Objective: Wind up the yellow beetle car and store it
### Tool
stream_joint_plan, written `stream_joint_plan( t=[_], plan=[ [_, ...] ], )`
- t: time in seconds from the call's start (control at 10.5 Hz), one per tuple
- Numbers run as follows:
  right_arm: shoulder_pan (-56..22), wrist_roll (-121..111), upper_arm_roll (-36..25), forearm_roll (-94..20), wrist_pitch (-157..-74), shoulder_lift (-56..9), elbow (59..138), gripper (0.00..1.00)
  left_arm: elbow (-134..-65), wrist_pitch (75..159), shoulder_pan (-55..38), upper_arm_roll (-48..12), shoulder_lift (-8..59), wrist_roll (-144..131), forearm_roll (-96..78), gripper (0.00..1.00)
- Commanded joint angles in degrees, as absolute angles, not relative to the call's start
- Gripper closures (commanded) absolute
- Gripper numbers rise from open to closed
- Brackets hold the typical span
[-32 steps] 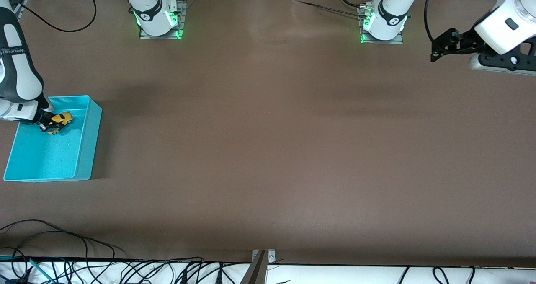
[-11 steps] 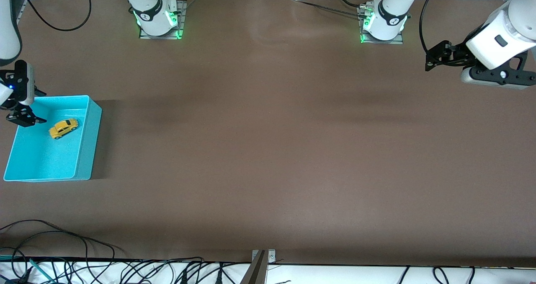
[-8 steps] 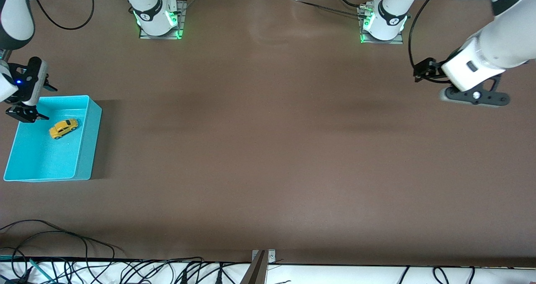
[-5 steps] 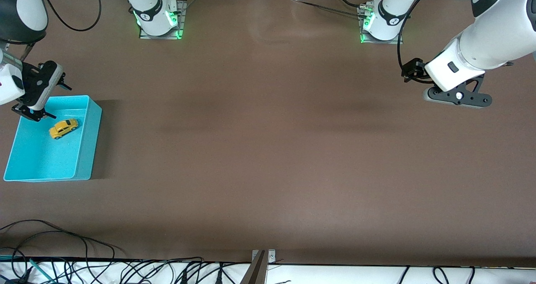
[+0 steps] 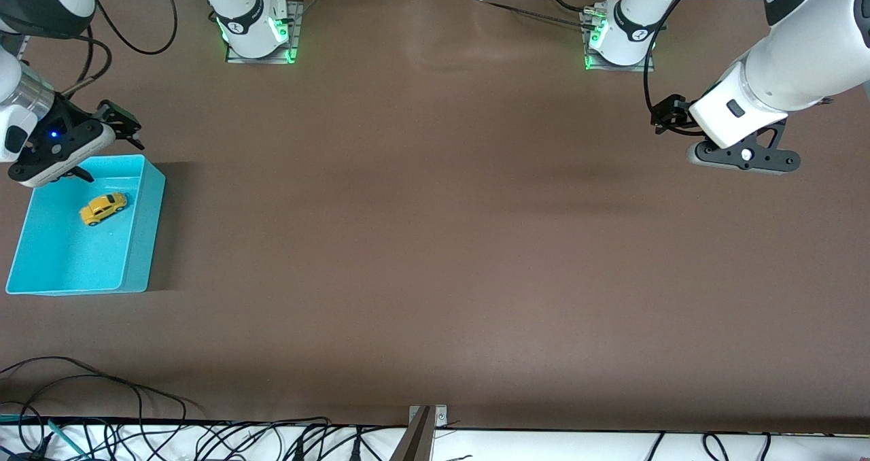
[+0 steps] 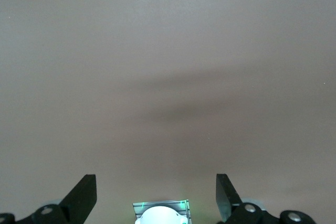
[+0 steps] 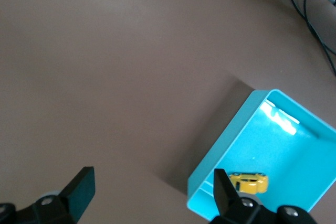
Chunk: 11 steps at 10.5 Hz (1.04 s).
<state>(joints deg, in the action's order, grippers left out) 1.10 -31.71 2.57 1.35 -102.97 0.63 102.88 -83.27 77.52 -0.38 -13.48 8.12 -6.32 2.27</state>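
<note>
The yellow beetle car lies free on the floor of the turquoise bin at the right arm's end of the table. It also shows in the right wrist view, inside the bin. My right gripper is open and empty, up in the air over the bin's rim on the robot-base side; in its own view the jaws stand wide apart. My left gripper is open and empty over bare table at the left arm's end; its view shows table and a robot base between the fingertips.
The two robot bases stand along the table edge farthest from the front camera. The left arm's base also shows in the left wrist view. Cables and a metal bracket lie along the near edge.
The right gripper let go of the car in the bin, opened, rose and drew back over the bin's rim. The left arm shifted only a little and sank slightly.
</note>
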Motion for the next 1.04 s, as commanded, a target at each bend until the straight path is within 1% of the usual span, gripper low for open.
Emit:
stream_joint_plan(
  t=[0.0,0.28,0.47,0.76,0.95],
  plan=[
    [-0.35,-18.16,3.42,0.09,-100.2,0.88,101.6,0.0,-82.09,77.52,-0.62,-13.36,8.26,-7.12,3.52,0.0],
    [-0.61,-7.5,5.09,-1.23,-98.36,2.02,101.16,0.0,-82.09,77.43,-0.44,-13.18,8.35,-7.21,3.6,0.0],
    [-1.05,-2.74,5.62,-1.23,-94.85,2.11,98.97,0.0,-81.83,77.52,0.09,-13.01,8.44,-7.38,3.43,0.0],
    [-1.41,-2.46,5.36,-1.06,-93.08,2.02,97.21,0.0,-77.89,77.52,0.09,-13.01,10.62,-7.29,3.52,0.0],
    [-1.41,-2.03,4.83,-1.32,-93.25,1.76,97.21,0.0,-77.08,77.43,0.17,-12.92,11.07,-7.29,3.6,0.0]
  ],
)
